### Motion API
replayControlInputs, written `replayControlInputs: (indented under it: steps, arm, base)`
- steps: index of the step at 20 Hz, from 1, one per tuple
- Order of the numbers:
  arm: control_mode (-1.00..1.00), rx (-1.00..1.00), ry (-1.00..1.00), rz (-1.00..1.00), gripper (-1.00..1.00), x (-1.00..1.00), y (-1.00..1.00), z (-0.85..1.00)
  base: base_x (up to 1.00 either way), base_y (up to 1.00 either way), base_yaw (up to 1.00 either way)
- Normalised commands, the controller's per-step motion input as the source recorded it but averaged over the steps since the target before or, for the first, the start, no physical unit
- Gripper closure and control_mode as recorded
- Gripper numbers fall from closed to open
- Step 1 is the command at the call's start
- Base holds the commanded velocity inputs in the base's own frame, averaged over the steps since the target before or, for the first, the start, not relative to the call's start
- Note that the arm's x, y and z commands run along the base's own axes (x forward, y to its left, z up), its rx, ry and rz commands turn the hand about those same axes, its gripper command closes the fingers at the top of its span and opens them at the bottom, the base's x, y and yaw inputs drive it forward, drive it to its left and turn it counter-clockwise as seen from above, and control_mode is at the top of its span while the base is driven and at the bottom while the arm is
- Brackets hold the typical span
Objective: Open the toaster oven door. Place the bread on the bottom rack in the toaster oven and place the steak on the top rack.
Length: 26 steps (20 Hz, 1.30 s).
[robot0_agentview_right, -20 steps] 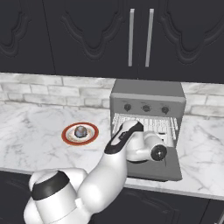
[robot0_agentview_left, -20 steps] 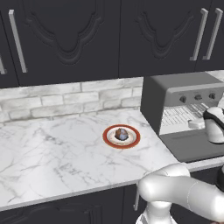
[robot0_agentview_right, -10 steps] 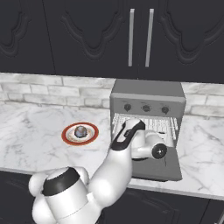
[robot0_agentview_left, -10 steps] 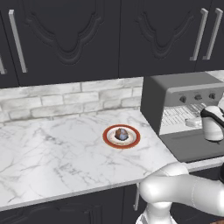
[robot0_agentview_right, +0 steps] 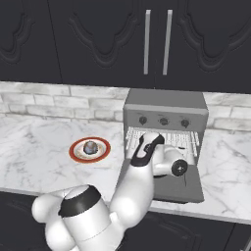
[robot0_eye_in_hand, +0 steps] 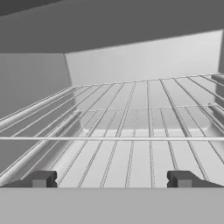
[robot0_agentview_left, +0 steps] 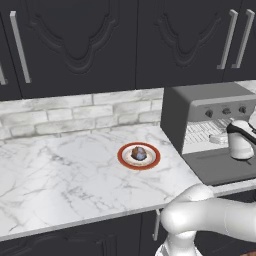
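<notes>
Marble counter (robot0_agentview_left: 60,175); toaster oven (robot0_agentview_right: 164,112) interior; end effector (robot0_eye_in_hand: 111,179) fingers apart, empty, tips cropped.

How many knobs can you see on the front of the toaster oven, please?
3, in a row on the strip above the open toaster oven: left knob, middle knob, right knob.

toaster oven (robot0_agentview_left: 200,107) cut off at right, steak indistinct (tiny) — hand (robot0_eye_in_hand: 111,179) tips cropped
</notes>
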Motion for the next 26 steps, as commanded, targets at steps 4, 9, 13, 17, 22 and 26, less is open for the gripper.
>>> replayControlInputs:
  steps: [4,9,13,17,22,26]
  arm:
    - [-1.00,0.02,0.00,0.00,-1.00,0.18,-0.01,-0.20]
    - [-1.00,0.01,0.00,0.00,-1.00,0.21,-0.01,-0.17]
    - [-1.00,0.00,0.00,0.00,-1.00,0.22,-0.05,-0.11]
    - [-1.00,0.00,0.00,0.00,-1.00,0.25,-0.06,-0.12]
    - [-1.00,0.00,0.00,0.00,-1.00,0.22,-0.09,-0.16]
    - [-1.00,0.00,0.01,0.00,-1.00,0.15,-0.07,-0.18]
  base:
    - [0.00,0.00,0.00]
    - [0.00,0.00,0.00]
    - [0.00,0.00,0.00]
    - [0.00,0.00,0.00]
    - [0.00,0.00,0.00]
    - [0.00,0.00,0.00]
